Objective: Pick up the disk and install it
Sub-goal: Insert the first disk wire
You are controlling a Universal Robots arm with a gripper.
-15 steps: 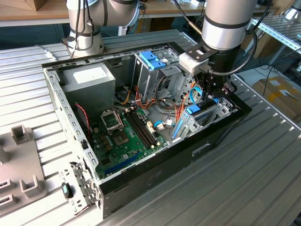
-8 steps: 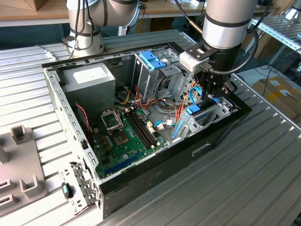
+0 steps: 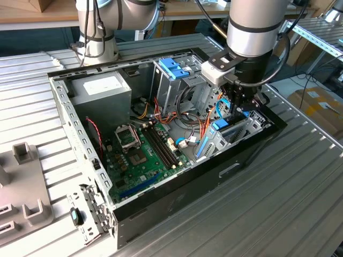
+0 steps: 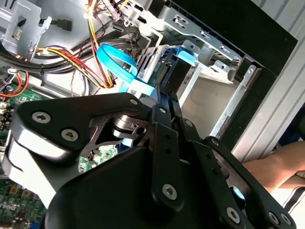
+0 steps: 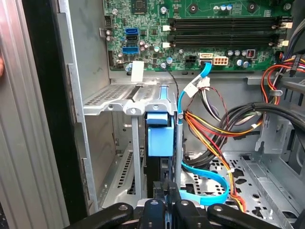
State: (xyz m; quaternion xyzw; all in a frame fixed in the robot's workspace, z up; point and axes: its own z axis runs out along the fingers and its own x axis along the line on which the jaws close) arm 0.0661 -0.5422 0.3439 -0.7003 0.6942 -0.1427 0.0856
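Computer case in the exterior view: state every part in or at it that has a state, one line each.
Computer case: open, side panel off.
Disk: standing on edge in a slot of the drive bay.
Gripper: shut, tips at the disk's edge.
Memory slots: empty.

disk [image 5: 159,136]: smooth blue plastic carrier | cage [image 5: 107,95]: perforated bare metal | gripper [image 5: 167,188]: matt black

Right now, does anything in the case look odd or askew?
Nothing looks damaged or spilled. The disk stands straight in its bay slot at the gripper; a blue cable curls close beside that bay.
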